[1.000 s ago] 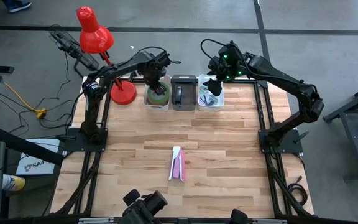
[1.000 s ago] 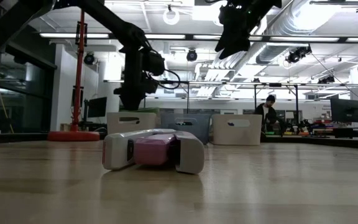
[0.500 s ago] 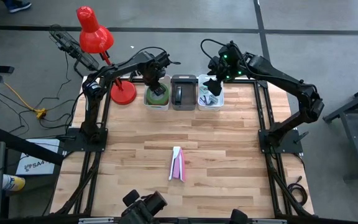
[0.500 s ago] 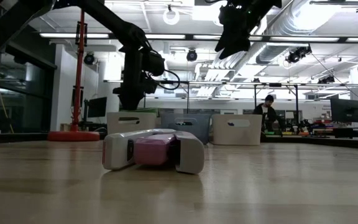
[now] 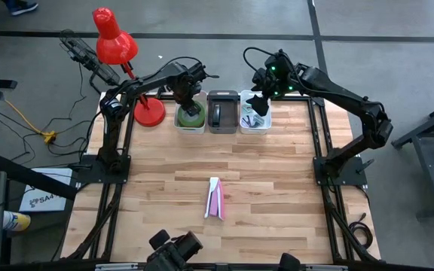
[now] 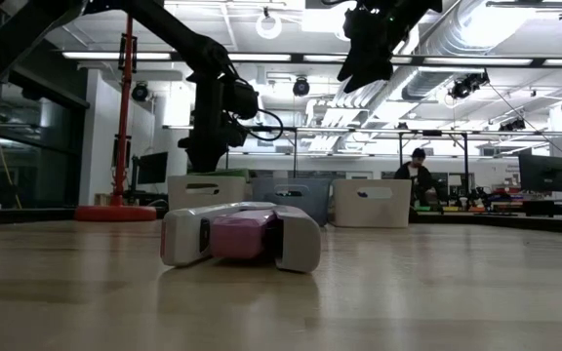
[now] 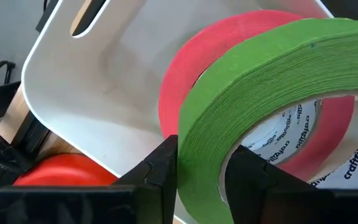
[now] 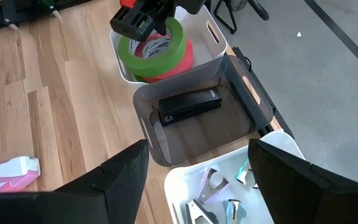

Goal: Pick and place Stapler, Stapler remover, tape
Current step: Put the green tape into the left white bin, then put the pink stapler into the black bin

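Observation:
My left gripper [image 5: 191, 102] points down into the far-left white bin [image 8: 120, 65], shut on a green tape roll [image 7: 260, 81] that lies over a pink roll [image 7: 185, 81]. The grey middle bin [image 8: 253, 106] holds a black stapler [image 8: 188, 106]. My right gripper [image 5: 258, 104] hangs open above the right white bin [image 8: 185, 177], where several staple removers [image 8: 213, 186] lie. A pink and white stapler [image 5: 215, 198] lies flat on the table's middle. My left gripper has the green roll's wall [image 7: 201, 162] between its two fingers, one finger [image 7: 253, 180] inside the roll's hole and the other outside. The fingers come from above, pointing down. The roll sits tilted, resting on the pink roll inside the bin.
A red desk lamp [image 5: 115, 45] stands left of the bins, its round base [image 5: 149, 113] beside the tape bin. The three bins line the table's far edge. Bare wood lies around the pink stapler [image 6: 242, 234]. A person shows far off in the room behind.
The green roll under my left gripper still lies tilted over the pink roll in the bin. Both arms have kept still.

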{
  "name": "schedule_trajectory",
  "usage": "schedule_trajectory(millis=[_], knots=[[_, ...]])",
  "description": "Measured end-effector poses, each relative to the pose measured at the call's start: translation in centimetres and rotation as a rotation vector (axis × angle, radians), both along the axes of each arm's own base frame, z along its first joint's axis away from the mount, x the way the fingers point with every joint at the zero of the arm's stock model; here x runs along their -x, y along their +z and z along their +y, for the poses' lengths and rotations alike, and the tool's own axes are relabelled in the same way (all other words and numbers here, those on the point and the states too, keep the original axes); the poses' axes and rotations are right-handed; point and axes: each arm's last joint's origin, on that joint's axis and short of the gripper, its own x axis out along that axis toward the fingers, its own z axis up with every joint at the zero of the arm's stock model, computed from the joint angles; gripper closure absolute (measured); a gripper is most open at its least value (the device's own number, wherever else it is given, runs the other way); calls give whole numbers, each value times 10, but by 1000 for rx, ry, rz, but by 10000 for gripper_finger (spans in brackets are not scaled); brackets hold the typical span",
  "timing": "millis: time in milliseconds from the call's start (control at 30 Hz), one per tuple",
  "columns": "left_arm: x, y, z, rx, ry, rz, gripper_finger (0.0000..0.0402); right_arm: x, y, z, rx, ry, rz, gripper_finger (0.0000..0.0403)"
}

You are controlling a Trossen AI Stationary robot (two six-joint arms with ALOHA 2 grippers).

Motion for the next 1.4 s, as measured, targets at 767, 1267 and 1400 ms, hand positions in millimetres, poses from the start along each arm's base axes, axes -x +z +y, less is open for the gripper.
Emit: schedule_trajectory(millis=[767,1267,1400], knots=[[3,4,1,-72,14,52,248,0,0,0,3,3,1,135],[8,29,-5,-58,55,21,247,2,-2,1,-12,6,25,137],[6,45,-7,-62,46,18,247,2,-3,2,-10,18,42,135]])
